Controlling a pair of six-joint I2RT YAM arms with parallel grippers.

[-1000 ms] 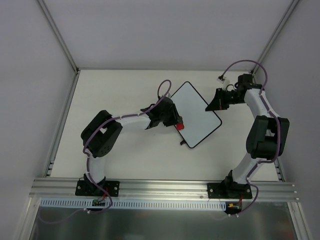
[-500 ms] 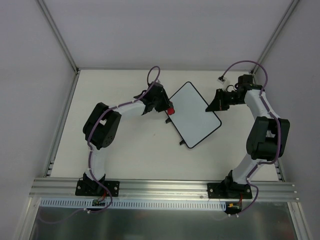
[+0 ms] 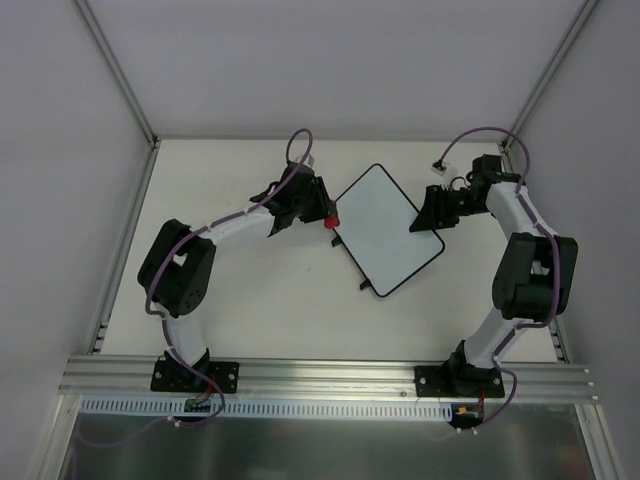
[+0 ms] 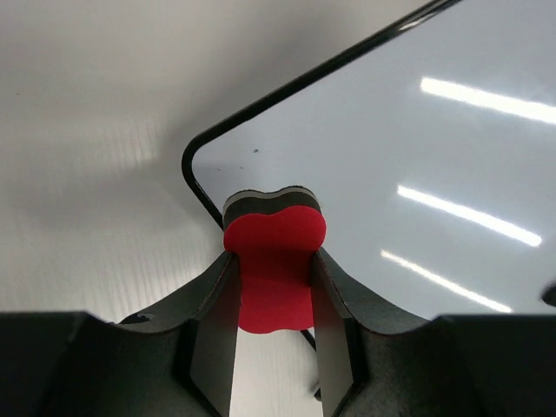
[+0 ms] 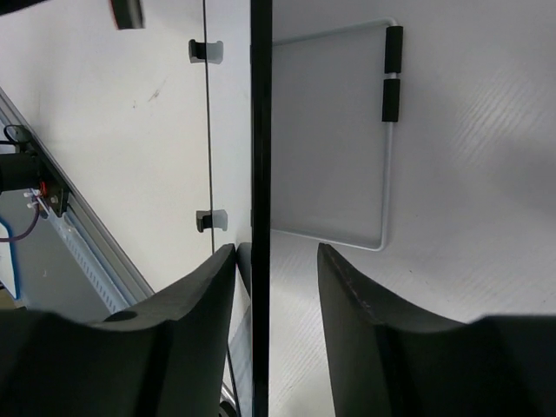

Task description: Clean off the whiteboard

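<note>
The whiteboard (image 3: 388,228) lies turned diamond-wise on the table, and its surface looks blank. My left gripper (image 3: 325,218) is shut on the small red eraser block (image 3: 331,220) at the board's left corner. In the left wrist view the eraser (image 4: 274,261) sits between my fingers over the board's rounded corner (image 4: 417,130). My right gripper (image 3: 425,215) is at the board's right edge. In the right wrist view its jaws (image 5: 276,261) straddle the black edge (image 5: 260,130). The left finger is close to the edge, and there is a gap at the right finger.
The board's wire stand with two black feet (image 5: 393,74) shows beneath it in the right wrist view. The table's metal rail (image 3: 330,375) runs along the near edge. White walls enclose the table on the left, back and right.
My left gripper has carried the eraser up and to the left, from the board's lower left edge to its left corner. The right gripper has barely moved.
</note>
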